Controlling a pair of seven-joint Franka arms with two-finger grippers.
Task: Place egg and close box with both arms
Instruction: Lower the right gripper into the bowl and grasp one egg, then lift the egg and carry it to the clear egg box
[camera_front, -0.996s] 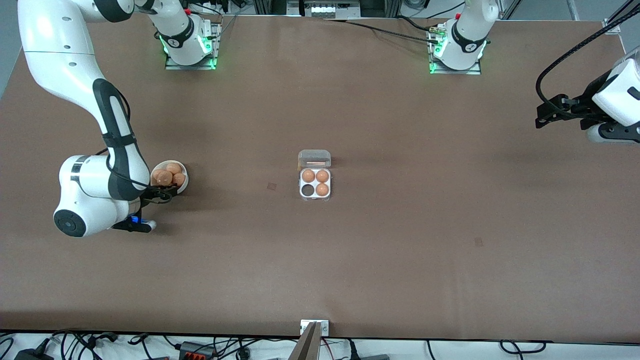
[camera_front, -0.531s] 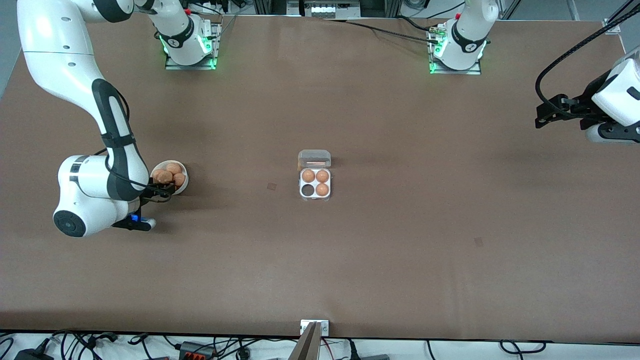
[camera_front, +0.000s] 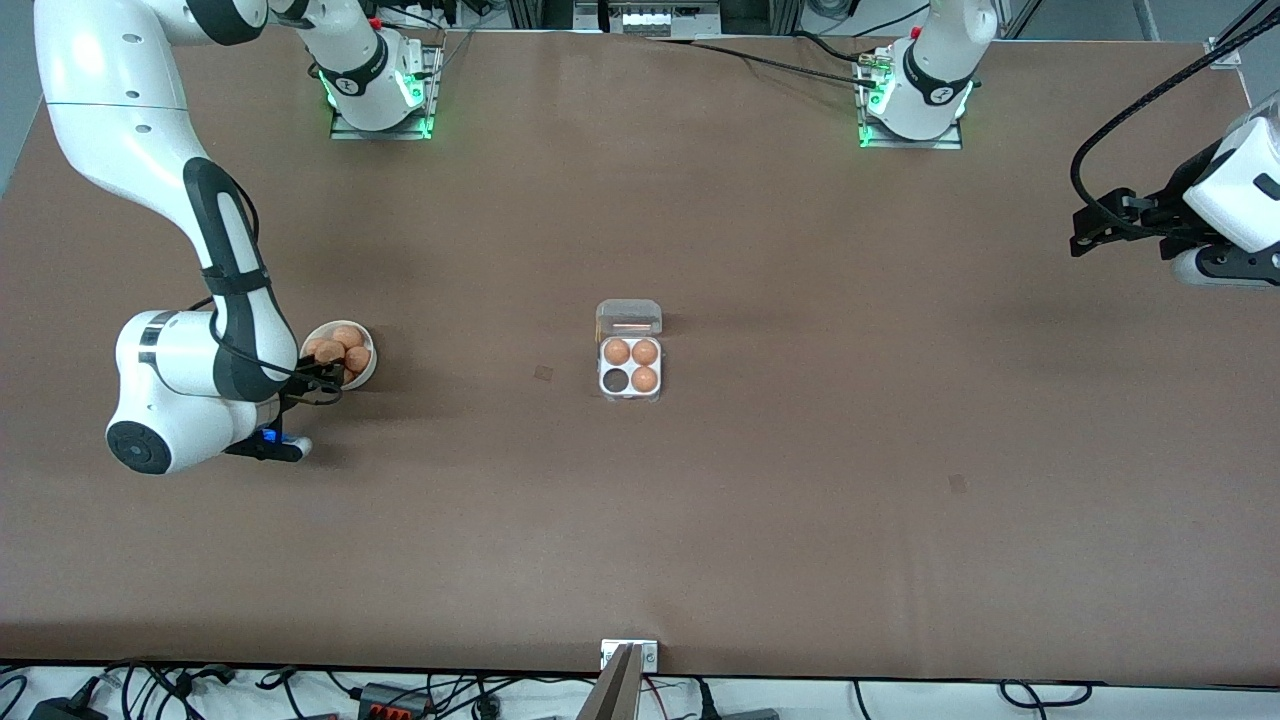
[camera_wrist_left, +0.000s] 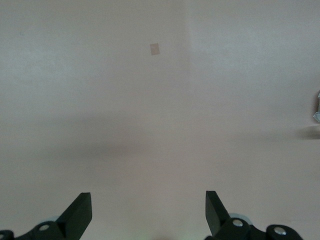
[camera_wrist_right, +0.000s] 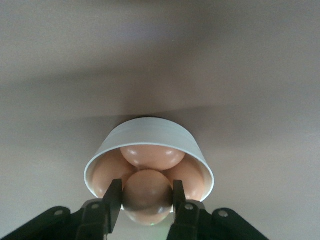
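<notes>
At the right arm's end of the table (camera_front: 760, 520), we see the right claw (camera_wrist_right: 148, 200) clenched on the egg (camera_wrist_right: 148, 196) inside the white bowl (camera_wrist_right: 150, 132), among other eggs. We judge the pick to be in hand; next comes a gentle lift and carry to the box (camera_front: 630, 368), mid-table, lid open, one cell dark and unfilled. The left claw (camera_wrist_left: 148, 212) waits spread wide over bare table. No writing is legible.
</notes>
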